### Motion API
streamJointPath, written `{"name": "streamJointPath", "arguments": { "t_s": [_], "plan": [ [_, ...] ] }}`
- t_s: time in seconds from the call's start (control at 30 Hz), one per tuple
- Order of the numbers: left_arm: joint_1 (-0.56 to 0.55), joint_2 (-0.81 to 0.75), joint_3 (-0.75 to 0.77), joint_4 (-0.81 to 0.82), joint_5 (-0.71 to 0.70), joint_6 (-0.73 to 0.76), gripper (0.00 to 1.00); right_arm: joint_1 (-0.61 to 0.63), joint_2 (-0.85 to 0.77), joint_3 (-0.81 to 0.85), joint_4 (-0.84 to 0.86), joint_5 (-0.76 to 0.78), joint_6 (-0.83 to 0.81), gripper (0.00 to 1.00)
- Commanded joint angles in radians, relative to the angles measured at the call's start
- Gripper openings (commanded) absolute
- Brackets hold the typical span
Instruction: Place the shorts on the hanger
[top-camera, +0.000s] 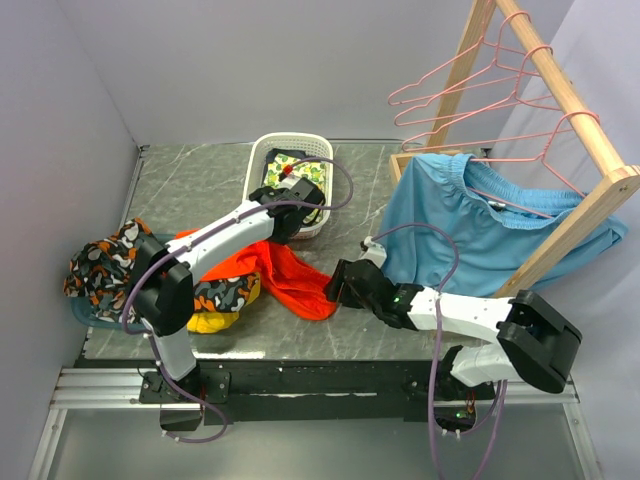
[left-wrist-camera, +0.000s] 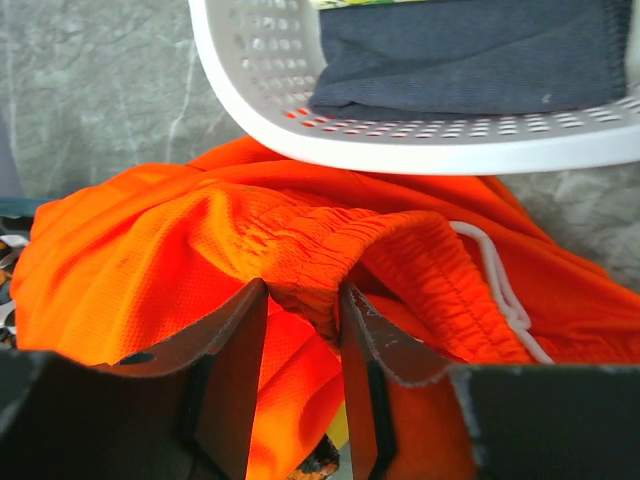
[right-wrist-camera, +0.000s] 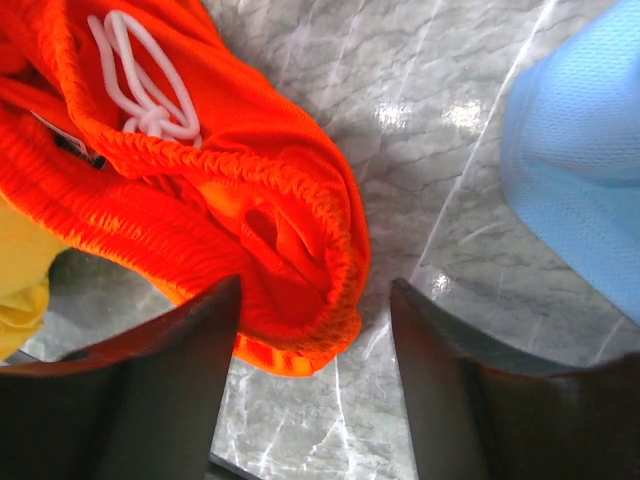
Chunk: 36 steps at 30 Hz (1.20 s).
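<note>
Beside the basket (left-wrist-camera: 400, 150), left gripper (left-wrist-camera: 303, 292) pinching shorts (left-wrist-camera: 180, 230) waistband, right gripper (right-wrist-camera: 315, 292) wide astride its edge.

The left arm (top-camera: 215, 238) and right arm (top-camera: 470, 312) are white-linked, black-jointed, trailing purple cables (top-camera: 432, 410).

There are two robot arms, a left arm (top-camera: 215, 240) and a right arm (top-camera: 470, 315). There are two pairs of shorts: one red-orange shorts (top-camera: 295, 280) and one light blue shorts (top-camera: 470, 220). Three pink hangers (top-camera: 460, 85) hang on one wooden rack (top-camera: 560, 84). There is one white basket (top-camera: 256, 165), one yellow cloth (top-camera: 215, 320) and one spotty cloth (top-camera: 100, 265).
</note>
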Motion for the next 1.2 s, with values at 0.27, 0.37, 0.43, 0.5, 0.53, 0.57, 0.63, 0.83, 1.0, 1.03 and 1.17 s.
{"name": "streamJointPath", "arguments": {
  "t_s": [0.27, 0.37, 0.43, 0.5, 0.53, 0.57, 0.63, 0.83, 1.0, 1.03, 1.17],
  "plan": [
    [0.018, 0.052, 0.017, -0.031, -0.081, -0.042, 0.43, 0.028, 0.069, -0.020, 0.079, -0.034, -0.001, 0.49],
    [0.036, 0.071, 0.032, -0.033, -0.082, -0.052, 0.38, 0.038, 0.081, -0.003, 0.074, -0.032, -0.012, 0.46],
    [0.049, 0.079, 0.049, -0.042, -0.098, -0.065, 0.18, 0.047, 0.075, 0.012, 0.059, -0.021, -0.021, 0.33],
    [0.070, 0.068, 0.069, -0.050, -0.121, -0.077, 0.03, 0.059, 0.057, 0.044, -0.004, 0.035, -0.033, 0.19],
    [0.073, 0.059, 0.103, -0.057, -0.134, -0.081, 0.01, 0.079, 0.025, 0.057, -0.015, 0.057, -0.038, 0.05],
    [0.079, 0.031, 0.124, -0.064, -0.141, -0.080, 0.01, 0.090, 0.005, 0.072, -0.056, 0.080, -0.044, 0.00],
    [0.084, -0.001, 0.210, -0.065, -0.141, -0.068, 0.01, 0.116, -0.060, 0.126, -0.144, 0.161, -0.067, 0.00],
    [0.087, -0.095, 0.512, -0.087, -0.186, 0.027, 0.01, 0.217, -0.199, 0.354, -0.368, 0.366, -0.161, 0.00],
    [0.084, -0.180, 0.643, 0.037, -0.135, 0.159, 0.01, 0.257, -0.232, 0.576, -0.460, 0.504, -0.291, 0.00],
    [0.084, -0.191, 0.682, 0.083, -0.122, 0.167, 0.01, 0.257, -0.232, 0.607, -0.472, 0.522, -0.308, 0.00],
    [0.067, -0.243, 0.758, 0.194, 0.003, 0.184, 0.01, 0.257, -0.250, 0.779, -0.506, 0.595, -0.420, 0.00]
  ]
}}
